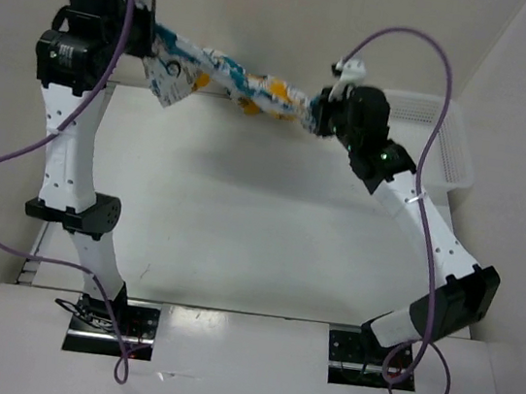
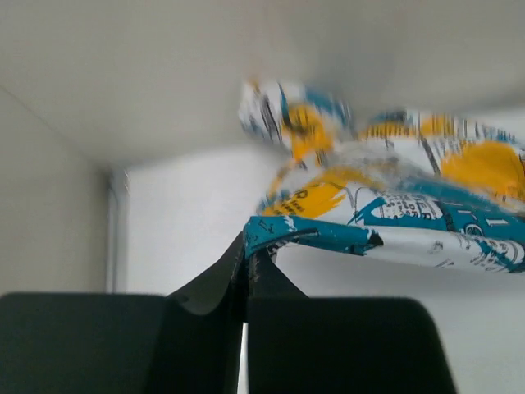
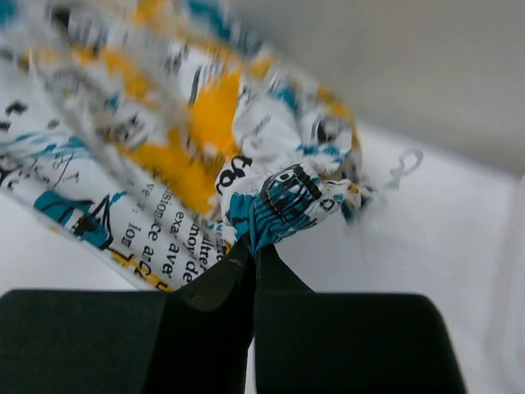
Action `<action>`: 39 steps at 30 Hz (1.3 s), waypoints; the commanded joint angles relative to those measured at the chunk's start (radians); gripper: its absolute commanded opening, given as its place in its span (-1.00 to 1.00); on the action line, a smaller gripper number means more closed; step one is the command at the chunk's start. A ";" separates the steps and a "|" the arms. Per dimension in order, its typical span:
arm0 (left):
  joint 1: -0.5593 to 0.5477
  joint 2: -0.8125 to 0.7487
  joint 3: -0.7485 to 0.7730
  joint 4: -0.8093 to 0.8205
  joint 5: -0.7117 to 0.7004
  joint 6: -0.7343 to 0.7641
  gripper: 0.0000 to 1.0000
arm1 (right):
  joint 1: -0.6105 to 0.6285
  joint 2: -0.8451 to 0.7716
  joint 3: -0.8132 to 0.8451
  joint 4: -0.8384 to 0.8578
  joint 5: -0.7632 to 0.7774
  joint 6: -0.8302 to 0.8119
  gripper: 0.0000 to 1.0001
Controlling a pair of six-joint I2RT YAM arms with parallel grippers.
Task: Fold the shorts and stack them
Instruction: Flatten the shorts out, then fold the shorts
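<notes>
Soft white cloth shorts (image 1: 250,82) with a busy teal, yellow-orange and black print: lifted clear of the white matte table (image 1: 238,233), strung in the air between both grippers over its far part. Twisted into a sagging, rope-like band in the overhead view, wider and looser at the left end, bunched tight at the right. Covered with black lettering like newsprint. From the right wrist, scraps such as "exa" and "ave" legible, the rest too blurred or creased to read. From the left wrist, fine print on a teal panel, too small to make out.

Left gripper (image 2: 246,250): black fingers pinched together on a teal-hemmed corner of the shorts, with thin cloth running off flat to the right and drooping slightly. Right gripper (image 3: 250,246): black fingers clamped tight on a crumpled teal-and-white wad of the shorts, with soft folds fanning up and to the left, yellow-orange patches among them.

At the far right of the table, partly behind the right arm: white plastic mesh basket (image 1: 453,136), rectangular, with thin lattice walls and a rounded rim. Near the bunched right end of the shorts; not touching them.

Purple cable (image 1: 5,220) looped loosely along each white-and-black arm. Small green light (image 1: 383,156) lit on the right arm near its wrist.
</notes>
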 commanded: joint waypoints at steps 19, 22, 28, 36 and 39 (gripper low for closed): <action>-0.311 -0.725 -1.584 0.072 -0.009 0.007 -1.00 | -0.013 -0.265 -0.553 -0.652 -0.583 -0.461 -1.00; -0.311 -0.586 -1.470 0.227 -0.038 0.007 -1.00 | -0.057 -0.243 -0.553 -0.626 -0.571 -0.390 -1.00; -0.289 -0.195 -1.042 0.427 -0.123 0.007 -1.00 | -0.347 -0.056 -0.509 -0.570 -0.534 -0.295 -1.00; -0.262 0.194 -0.680 0.449 -0.133 0.007 -1.00 | -0.445 0.176 -0.353 -0.409 -0.554 -0.137 -1.00; -0.242 0.284 -0.582 0.438 -0.133 0.007 -1.00 | -0.445 0.278 -0.233 -0.409 -0.508 -0.102 -1.00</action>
